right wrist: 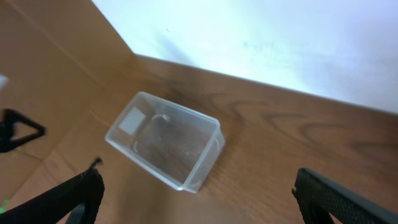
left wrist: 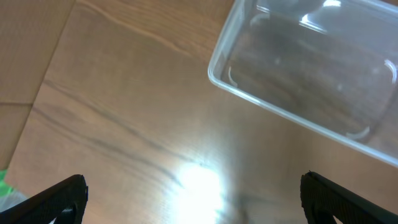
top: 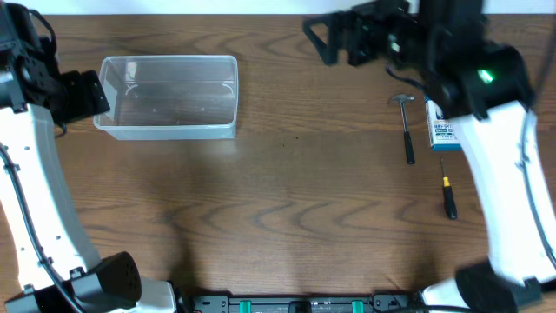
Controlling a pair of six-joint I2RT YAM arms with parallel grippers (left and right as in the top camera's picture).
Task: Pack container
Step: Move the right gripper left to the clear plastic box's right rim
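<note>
Container (top: pixel 169 109): one, upper left
Hammer (top: pixel 408 135), screwdriver (top: pixel 448 197), box (top: pixel 441 132): one each, right
Left claw (left wrist: pixel 193 199), right claw (right wrist: pixel 199 193): both spread wide

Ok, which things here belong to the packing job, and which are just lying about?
Job in hand:
- clear plastic container, with nothing in it
- hammer, blue-and-white box and screwdriver, probably the items to pack

Lying about:
- only a green scrap at the edge of the left wrist view, too cut off to identify
</note>
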